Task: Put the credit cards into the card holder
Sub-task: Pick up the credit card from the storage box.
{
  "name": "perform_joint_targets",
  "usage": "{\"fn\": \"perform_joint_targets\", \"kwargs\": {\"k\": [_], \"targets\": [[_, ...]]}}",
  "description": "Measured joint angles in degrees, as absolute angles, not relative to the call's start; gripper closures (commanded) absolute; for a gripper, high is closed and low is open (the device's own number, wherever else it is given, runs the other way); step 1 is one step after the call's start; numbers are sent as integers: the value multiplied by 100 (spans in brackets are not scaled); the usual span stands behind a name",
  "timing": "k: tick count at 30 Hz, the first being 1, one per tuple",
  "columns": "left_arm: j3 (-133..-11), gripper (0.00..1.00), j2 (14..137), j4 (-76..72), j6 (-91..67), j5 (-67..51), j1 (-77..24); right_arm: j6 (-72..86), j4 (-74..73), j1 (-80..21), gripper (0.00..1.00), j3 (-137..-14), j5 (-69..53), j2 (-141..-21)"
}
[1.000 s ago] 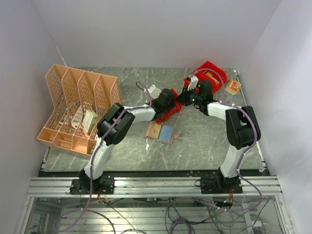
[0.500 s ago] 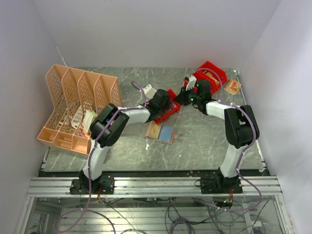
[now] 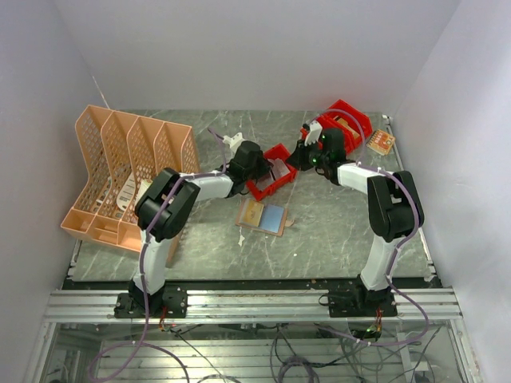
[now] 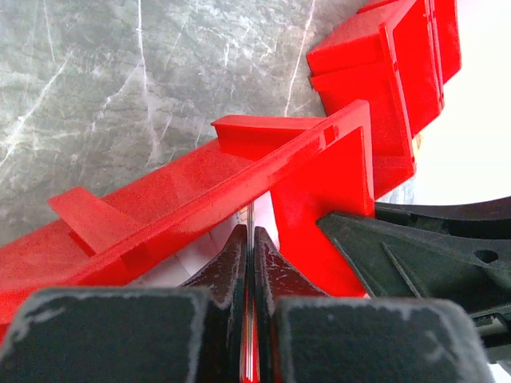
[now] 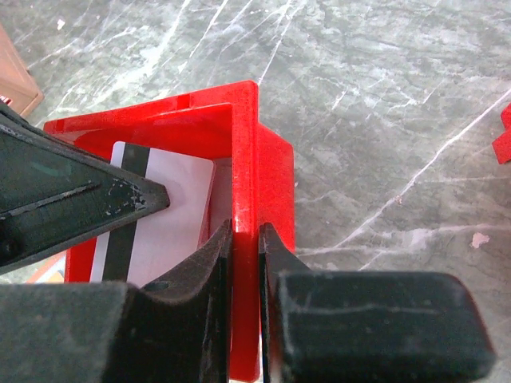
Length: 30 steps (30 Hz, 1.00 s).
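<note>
Table (image 3: 335,231) centre: blue card (image 3: 272,218) in card holder (image 3: 251,214); my left end effector (image 4: 250,235) pinches striped card (image 5: 172,215), right end effector (image 5: 245,239) clamps red bin (image 5: 271,183).

Red bin (image 3: 271,174) is boxed in. My right gripper (image 5: 246,231) is clamped on its right-hand wall. My left gripper (image 4: 250,237) pokes in from the left, fingers pressed together over the striped card (image 5: 180,215), so there's no way into the bin from either side. File rack (image 3: 128,171) blocks the left of the table (image 3: 335,231). A second red bin (image 3: 347,120) and a small orange item (image 3: 382,142) crowd the back right corner. Open wallet (image 3: 262,216) lies just in front of the bin. I see bare marble front right, and at back centre.
</note>
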<state>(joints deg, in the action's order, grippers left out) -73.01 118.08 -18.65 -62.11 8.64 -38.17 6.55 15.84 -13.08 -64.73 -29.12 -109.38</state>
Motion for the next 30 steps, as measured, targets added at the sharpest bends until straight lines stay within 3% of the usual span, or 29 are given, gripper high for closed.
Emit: {"fn": "perform_joint_targets", "kwargs": {"k": [4, 12, 21, 30], "targets": [[-7314, 93, 11808, -1839, -5979, 495, -3701, 659, 1511, -1297, 71, -6534, -3009, -10943], [-7317, 91, 11808, -1804, -5846, 95, -3570, 681, 1538, -1192, 58, -6613, -3404, -10943], [-7323, 79, 11865, -1763, -5819, -97, -3522, 709, 1559, -1120, 58, -6611, -3760, -10879], [-7354, 77, 12068, -1675, -5808, -314, -3518, 755, 1559, -1103, 58, -6611, -3883, -10877]]}}
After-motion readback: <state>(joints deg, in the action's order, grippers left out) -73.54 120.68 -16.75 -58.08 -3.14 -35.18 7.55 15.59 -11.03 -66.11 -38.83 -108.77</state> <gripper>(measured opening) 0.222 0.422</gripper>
